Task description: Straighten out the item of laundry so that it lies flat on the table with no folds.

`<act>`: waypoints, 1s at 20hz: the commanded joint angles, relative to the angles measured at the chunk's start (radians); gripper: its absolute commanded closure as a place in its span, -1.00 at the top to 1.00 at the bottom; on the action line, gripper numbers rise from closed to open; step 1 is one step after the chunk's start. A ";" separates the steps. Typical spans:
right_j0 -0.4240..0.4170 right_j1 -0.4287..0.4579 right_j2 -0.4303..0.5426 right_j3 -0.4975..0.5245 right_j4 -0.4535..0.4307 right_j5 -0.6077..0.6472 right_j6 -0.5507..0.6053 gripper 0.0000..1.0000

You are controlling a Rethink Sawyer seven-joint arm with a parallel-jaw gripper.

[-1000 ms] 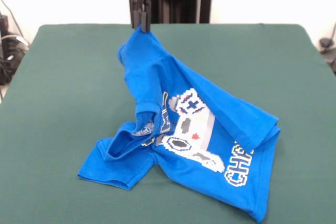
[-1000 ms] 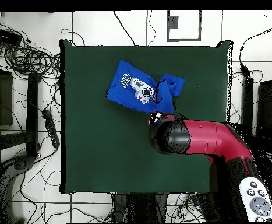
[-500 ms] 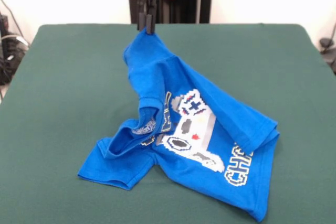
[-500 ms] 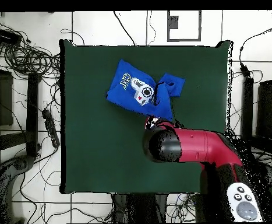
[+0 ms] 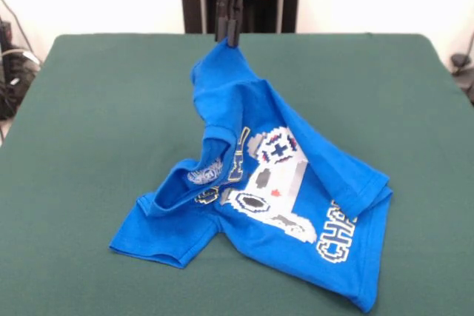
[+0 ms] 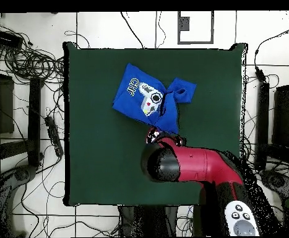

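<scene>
Gripper [image 5: 232,38] pinched on T-shirt [image 5: 274,190] edge; rest drapes below onto table [image 5: 89,109].

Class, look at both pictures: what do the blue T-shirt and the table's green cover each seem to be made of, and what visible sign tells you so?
T-shirt: looks like soft knit fabric, probably cotton jersey; it drapes in limp folds where the claw lifts one edge, and its print looks flat and matte.
Table cover: seems a felt-like cloth; the green is even and dull, with no shine or visible weave.

Small blue short-sleeved T-shirt [image 5: 281,205] crumpled on large green felt-covered table [image 5: 89,109], one corner lifted in black gripper [image 5: 232,39] above, sleeve spread front-left.
</scene>
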 commanded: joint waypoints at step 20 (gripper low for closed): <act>0.071 -0.030 -0.135 0.262 0.157 -0.133 0.214 -1.00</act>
